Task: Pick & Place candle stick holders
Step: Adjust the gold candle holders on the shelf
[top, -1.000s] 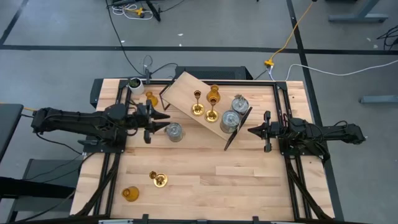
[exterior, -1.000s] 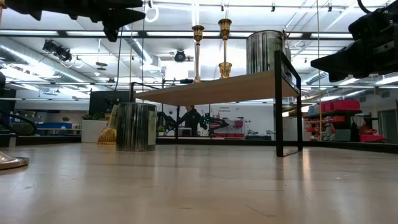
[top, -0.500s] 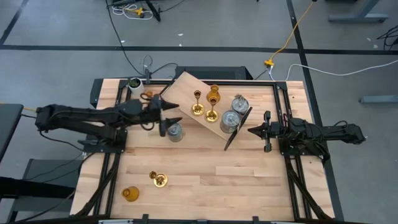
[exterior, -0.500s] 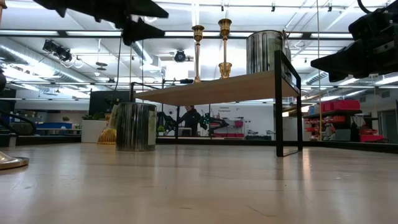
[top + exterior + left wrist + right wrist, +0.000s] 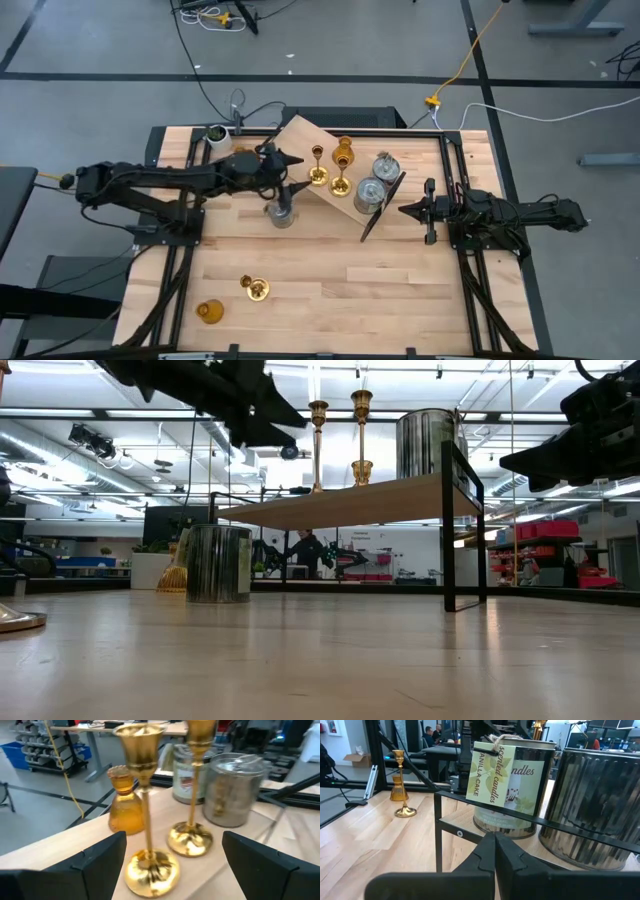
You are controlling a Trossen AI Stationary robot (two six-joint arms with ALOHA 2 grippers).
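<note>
Reaching over the raised wooden shelf [image 5: 330, 165], your left pincer [image 5: 296, 172] is hovering with its fingers spread, lined up on the nearest brass candlestick [image 5: 145, 810], which is standing upright on the shelf beside a second brass stick [image 5: 193, 785] and an amber glass holder [image 5: 122, 802]. You are judging this as the approach-to-grasp step; next, you are advancing until the stem sits between the fingers, then closing. Compared with a second ago, the left arm is extending farther from the silver cylinder [image 5: 281, 212] on the bench [image 5: 350, 290] and its fingers are wider. Your right pincer [image 5: 404, 210] is waiting, pressed together, beside the shelf.
</note>
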